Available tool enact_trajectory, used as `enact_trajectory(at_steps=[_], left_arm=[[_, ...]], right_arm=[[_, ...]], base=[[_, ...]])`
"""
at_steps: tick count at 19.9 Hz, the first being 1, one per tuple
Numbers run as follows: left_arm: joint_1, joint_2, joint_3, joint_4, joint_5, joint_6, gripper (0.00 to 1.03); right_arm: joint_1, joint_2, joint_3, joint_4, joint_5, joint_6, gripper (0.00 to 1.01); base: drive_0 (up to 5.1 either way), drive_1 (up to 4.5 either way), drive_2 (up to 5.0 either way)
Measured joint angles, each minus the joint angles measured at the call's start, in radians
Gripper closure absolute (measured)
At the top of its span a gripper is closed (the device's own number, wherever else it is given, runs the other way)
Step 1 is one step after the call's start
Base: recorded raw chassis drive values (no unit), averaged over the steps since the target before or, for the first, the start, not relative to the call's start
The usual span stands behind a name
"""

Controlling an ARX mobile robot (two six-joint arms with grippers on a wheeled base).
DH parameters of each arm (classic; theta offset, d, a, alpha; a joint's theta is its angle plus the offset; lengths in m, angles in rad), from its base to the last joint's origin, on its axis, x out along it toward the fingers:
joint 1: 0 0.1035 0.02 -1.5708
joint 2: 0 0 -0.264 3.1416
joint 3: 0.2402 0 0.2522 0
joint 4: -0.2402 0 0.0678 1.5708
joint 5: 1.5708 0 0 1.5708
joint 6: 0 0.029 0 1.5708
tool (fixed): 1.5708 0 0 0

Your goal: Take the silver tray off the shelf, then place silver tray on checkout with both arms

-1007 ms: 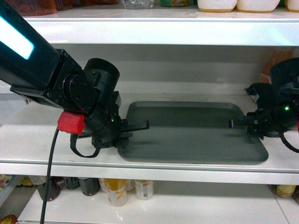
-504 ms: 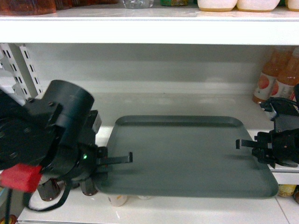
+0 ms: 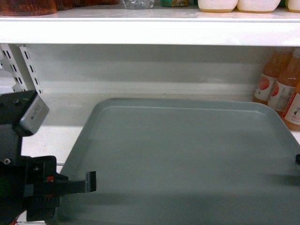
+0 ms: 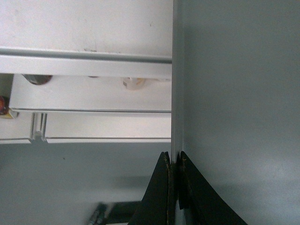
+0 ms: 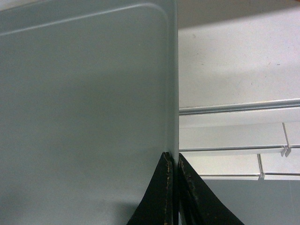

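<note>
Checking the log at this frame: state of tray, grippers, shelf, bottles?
silver tray: lifted, held by both side rims, nothing on it.
left gripper: shut on tray's rim.
right gripper: shut on opposite rim.
shelf: bare behind tray.
bottles: upright, right of tray.

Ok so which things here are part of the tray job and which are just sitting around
Part of the job:
silver tray
left claw, clamped on its rim
right claw, clamped on the opposite rim
shelf

Just sitting around:
orange drink bottles
upper-shelf containers

Cut-off parts
The silver tray (image 3: 187, 154) runs off the head view's bottom edge; the right hand (image 3: 297, 159) barely shows at the right edge.
</note>
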Motion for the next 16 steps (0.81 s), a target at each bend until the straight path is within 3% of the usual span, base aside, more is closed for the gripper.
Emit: enact_trajectory(at_steps=[16], left_arm=[[-0.004,-0.032,-0.017,-0.005,-0.023,0.003,1.00]], right_arm=[[-0.005,-0.041,-0.024,0.012,-0.015,-0.002,0.98]], base=[[0.0,0.00,0.0]])
